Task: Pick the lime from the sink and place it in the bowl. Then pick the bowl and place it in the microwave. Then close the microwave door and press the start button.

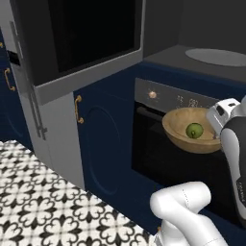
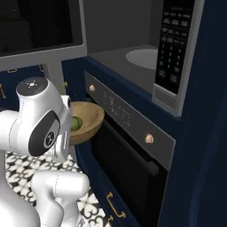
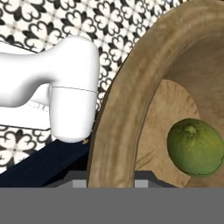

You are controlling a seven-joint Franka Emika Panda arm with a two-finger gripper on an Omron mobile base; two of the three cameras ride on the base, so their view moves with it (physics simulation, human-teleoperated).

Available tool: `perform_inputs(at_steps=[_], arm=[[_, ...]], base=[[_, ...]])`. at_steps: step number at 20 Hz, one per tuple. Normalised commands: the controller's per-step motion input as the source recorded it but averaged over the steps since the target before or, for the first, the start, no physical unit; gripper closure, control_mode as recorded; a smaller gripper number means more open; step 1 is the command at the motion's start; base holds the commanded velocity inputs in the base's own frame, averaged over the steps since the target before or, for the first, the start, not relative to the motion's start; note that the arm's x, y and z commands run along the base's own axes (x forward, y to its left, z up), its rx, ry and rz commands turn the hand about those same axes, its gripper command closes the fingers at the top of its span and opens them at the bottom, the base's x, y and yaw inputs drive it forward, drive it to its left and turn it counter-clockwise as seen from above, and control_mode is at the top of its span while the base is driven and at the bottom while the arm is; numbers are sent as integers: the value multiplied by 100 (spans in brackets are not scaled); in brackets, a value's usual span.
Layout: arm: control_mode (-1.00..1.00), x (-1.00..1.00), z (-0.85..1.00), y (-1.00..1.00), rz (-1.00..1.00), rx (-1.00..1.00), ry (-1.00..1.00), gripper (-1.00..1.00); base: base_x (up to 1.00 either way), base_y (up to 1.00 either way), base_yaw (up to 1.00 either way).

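Bowl (image 1: 191, 129): you see it lifted before the oven (image 1: 168, 144), clear of any bench.
Lime (image 1: 194, 130): lies inside that bowl.
Pincer (image 1: 217, 126): clamped on the bowl's rim.

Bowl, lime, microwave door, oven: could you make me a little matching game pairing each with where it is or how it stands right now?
Things:
1. bowl
2. lime
3. microwave door
4. oven

States:
A. swung open
B. lying inside the wooden dish
C. held up in the air in front of the oven
D. shut, below the microwave cavity

Pairs: 1-C, 2-B, 3-A, 4-D
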Motion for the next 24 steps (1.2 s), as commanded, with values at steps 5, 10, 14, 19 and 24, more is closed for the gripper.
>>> perform_inputs(at_steps=[5, 10, 14, 19, 24], arm=[[100, 0, 0, 0, 0, 0, 0, 100], [100, 0, 0, 0, 0, 0, 0, 100], [-100, 0, 7, 0, 0, 0, 0, 100], [-100, -1, 40, 5, 0, 0, -7, 100], [-100, 0, 52, 0, -2, 0, -8, 100]], base=[[0, 0, -31], [14, 11, -42], [1, 0, -14], [0, 0, 0], [0, 0, 0]])
